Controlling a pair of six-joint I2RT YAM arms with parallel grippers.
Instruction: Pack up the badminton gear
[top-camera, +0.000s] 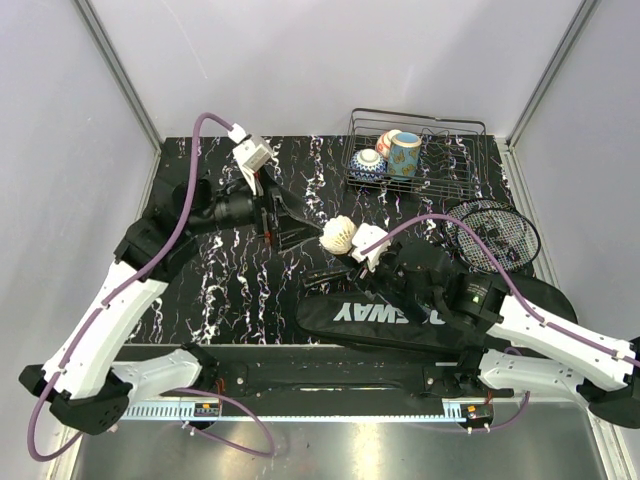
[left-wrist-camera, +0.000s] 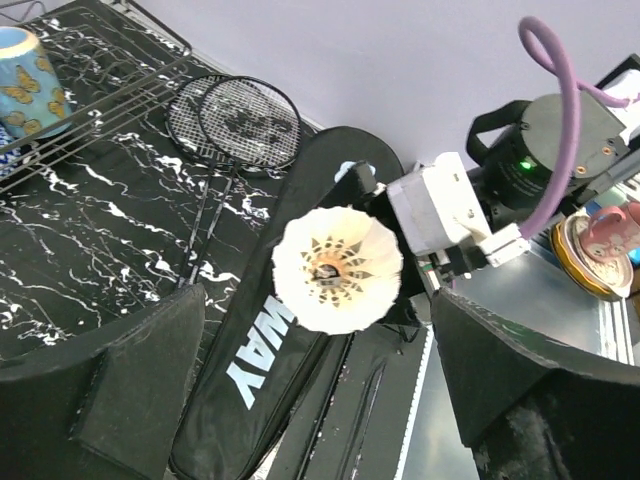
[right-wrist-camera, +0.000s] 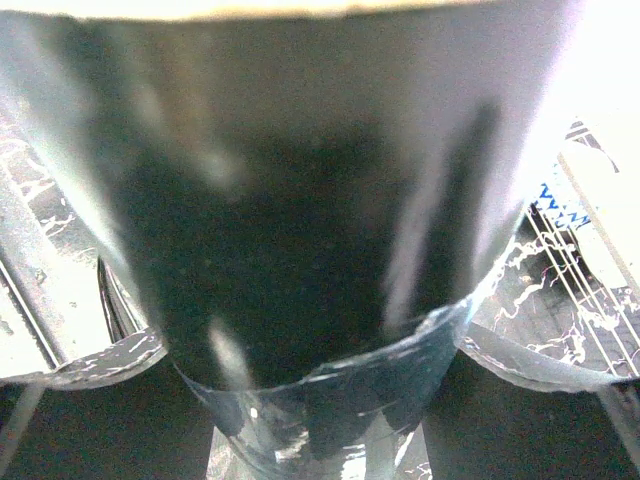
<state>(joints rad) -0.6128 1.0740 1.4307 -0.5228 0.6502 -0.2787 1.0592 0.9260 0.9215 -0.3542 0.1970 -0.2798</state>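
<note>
Marble table (top-camera: 230, 290), left end effector (top-camera: 290, 228) open, right end effector (top-camera: 362, 250) gripping tube (right-wrist-camera: 300, 230)

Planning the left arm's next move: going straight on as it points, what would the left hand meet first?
Probably the white shuttlecock, dead ahead between the left hand's open fingers; how far off is unclear.

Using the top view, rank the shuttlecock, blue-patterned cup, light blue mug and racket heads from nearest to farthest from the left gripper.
1. Shuttlecock, just right of the left gripper, whose jaws stand open.
2. Blue-patterned cup, left end of the wire basket.
3. Light blue mug, middle of the basket.
4. Racket heads, at the far right.
</note>
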